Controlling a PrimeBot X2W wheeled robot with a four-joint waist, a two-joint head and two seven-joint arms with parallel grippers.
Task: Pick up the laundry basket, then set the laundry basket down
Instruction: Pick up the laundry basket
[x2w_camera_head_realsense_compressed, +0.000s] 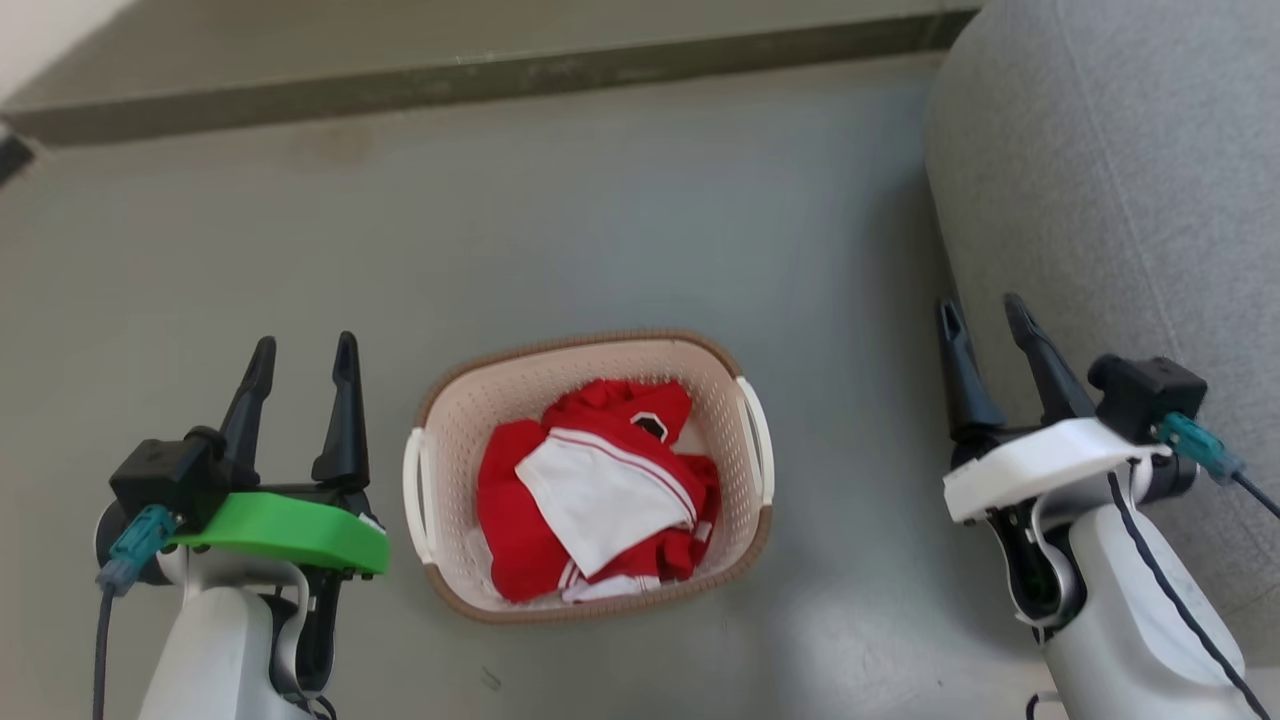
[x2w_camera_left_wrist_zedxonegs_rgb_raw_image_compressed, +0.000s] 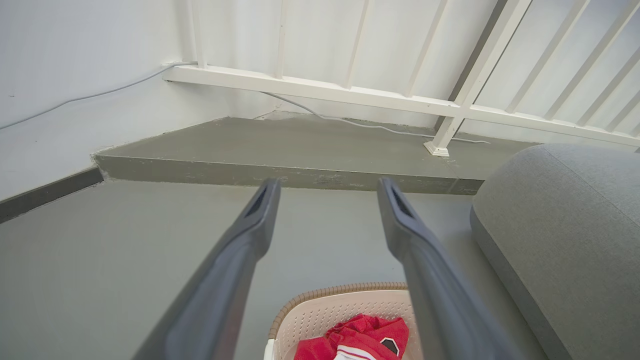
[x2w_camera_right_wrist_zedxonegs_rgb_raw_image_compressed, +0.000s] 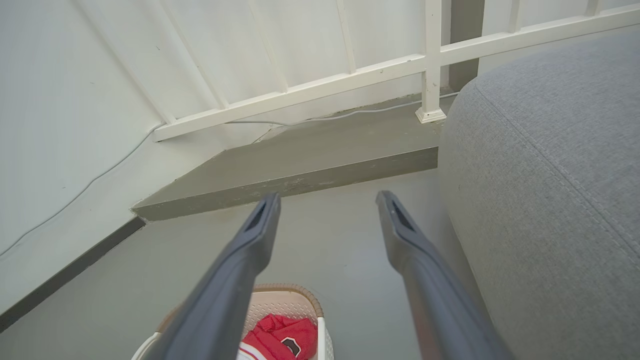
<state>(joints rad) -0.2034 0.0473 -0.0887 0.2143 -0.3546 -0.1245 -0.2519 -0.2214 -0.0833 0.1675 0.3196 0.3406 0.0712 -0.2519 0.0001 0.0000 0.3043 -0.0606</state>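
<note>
Head view: where's the laundry basket (x2w_camera_head_realsense_compressed: 455, 450)?
— On the floor (x2w_camera_head_realsense_compressed: 640, 200), between my left gripper (x2w_camera_head_realsense_compressed: 306, 345) and right gripper (x2w_camera_head_realsense_compressed: 980, 305), both spread and empty. Pickup hasn't begun; next, I'd say, I reach for its side handles (x2w_camera_head_realsense_compressed: 757, 440).

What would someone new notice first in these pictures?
The red and white clothes heaped in the laundry basket, on the grey floor mid head view, catch the eye first. The left gripper and right gripper flank it, both open and empty. A grey cushioned seat rises at the upper right.
</note>
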